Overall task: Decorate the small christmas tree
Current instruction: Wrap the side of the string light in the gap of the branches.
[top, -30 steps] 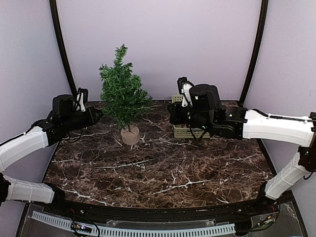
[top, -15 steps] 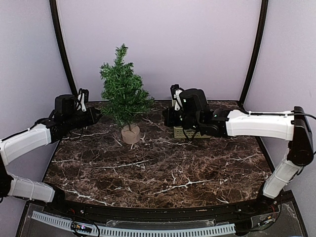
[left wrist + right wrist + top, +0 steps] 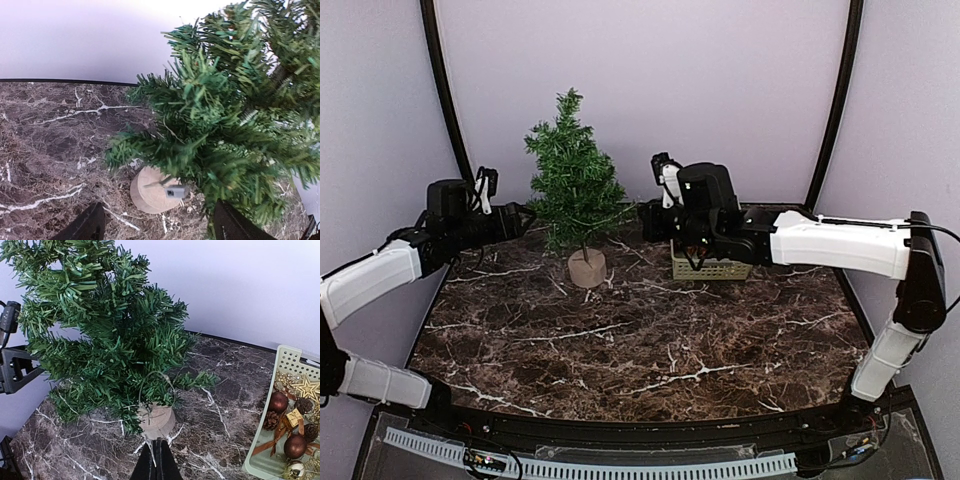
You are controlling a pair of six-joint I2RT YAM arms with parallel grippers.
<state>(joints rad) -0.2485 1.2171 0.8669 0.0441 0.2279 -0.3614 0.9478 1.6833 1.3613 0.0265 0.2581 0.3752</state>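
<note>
Tree: small dark-green artificial christmas tree [image 3: 575,195] with bristly needle branches, upright in its round tan stump base [image 3: 586,269] on the dark veined marble tabletop [image 3: 650,340], between the two claws.
Left claw: left gripper [image 3: 523,214] just left of the tree, fingers spread wide and empty, tips at the outer branches.
Right claw: right gripper [image 3: 156,455] just right of the tree, fingers pressed together; whether they pinch a thin thread cannot be told.
Ornaments: brown and gold baubles [image 3: 278,402] in a pale-green perforated plastic basket [image 3: 283,365], right of the tree.
Handling: probably light and easy to tip. The branches look wiry and springy, the needles slippery.
Hold: steady it at the trunk or base; hang decorations near branch tips.
</note>
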